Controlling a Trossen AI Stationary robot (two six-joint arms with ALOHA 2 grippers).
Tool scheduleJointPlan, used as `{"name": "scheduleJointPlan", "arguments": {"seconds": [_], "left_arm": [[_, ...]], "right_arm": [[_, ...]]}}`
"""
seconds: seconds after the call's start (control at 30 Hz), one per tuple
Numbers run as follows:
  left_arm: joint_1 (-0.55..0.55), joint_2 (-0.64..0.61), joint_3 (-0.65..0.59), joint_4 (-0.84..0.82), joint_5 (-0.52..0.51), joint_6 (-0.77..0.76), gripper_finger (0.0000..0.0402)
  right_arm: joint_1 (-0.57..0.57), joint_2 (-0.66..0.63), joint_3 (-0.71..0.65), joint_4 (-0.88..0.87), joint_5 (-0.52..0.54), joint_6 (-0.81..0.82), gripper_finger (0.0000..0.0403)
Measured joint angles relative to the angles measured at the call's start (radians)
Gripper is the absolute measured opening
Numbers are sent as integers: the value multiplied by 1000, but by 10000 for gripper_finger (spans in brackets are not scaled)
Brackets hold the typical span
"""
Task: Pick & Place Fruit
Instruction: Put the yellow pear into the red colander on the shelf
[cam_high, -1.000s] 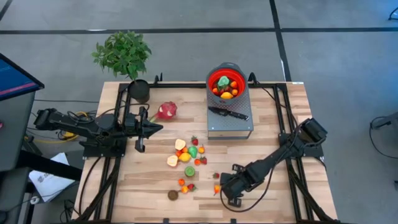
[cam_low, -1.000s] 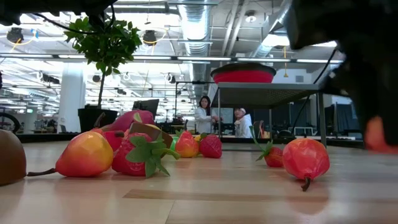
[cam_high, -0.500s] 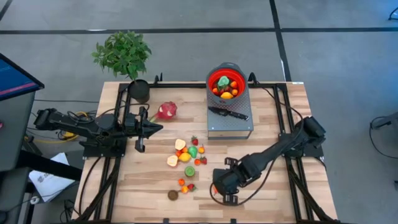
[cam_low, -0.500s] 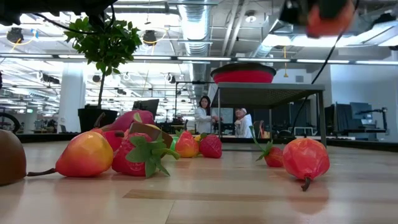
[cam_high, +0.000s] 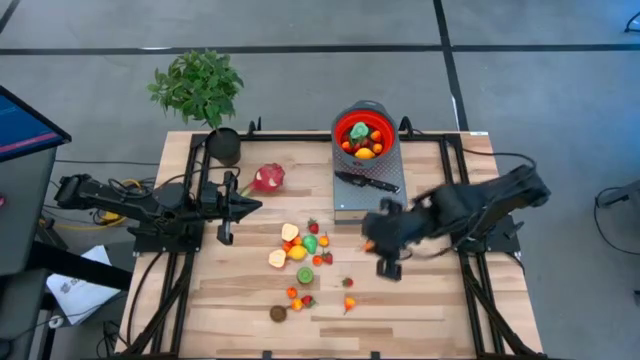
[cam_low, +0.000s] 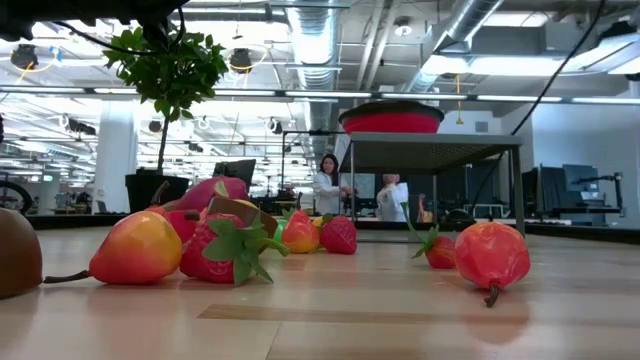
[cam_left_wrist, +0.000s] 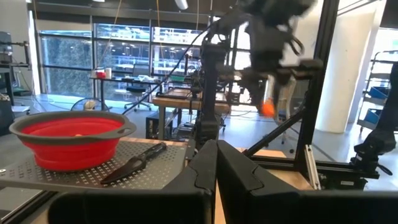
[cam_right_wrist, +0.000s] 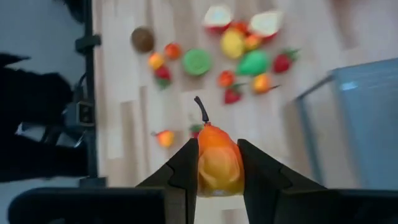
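Wooden desk (cam_high: 420, 300), fruit pile (cam_high: 300, 245) at centre, bowl (cam_high: 362, 133) on a grey stand at 12 o'clock. Right tool (cam_right_wrist: 217, 163) pinches an orange pear (cam_right_wrist: 218, 163) in mid-air, just short of the stand. Fast swinging could shake the pear loose, since only its sides are pinched; it might also clip the knife (cam_high: 368, 182). Half a second ago this tool was low at 5 o'clock. Left tool (cam_high: 226, 207), pressed together, waits at 9 o'clock.

Left gripper (cam_left_wrist: 216, 163) fingers pressed together. Just ahead to one side: red bowl (cam_left_wrist: 69, 138) on perforated grey platform (cam_left_wrist: 81, 171), black-handled knife (cam_left_wrist: 134, 163) beside it. Farther off, right gripper (cam_left_wrist: 273, 93) up high w/ orange fruit (cam_left_wrist: 267, 108).
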Motion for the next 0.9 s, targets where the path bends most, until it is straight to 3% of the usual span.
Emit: {"name": "scheduleJointPlan", "arguments": {"seconds": [0.5,0.73,0.9], "left_arm": [[0,0,0,0,0,0,3],[0,0,0,0,0,0,3],[0,0,0,1,0,3,3]], "right_arm": [[-288,-203,-1,-114,38,-412,82],[-486,-195,-2,-100,25,-573,82],[-616,-140,-2,-24,-86,-710,82]]}}
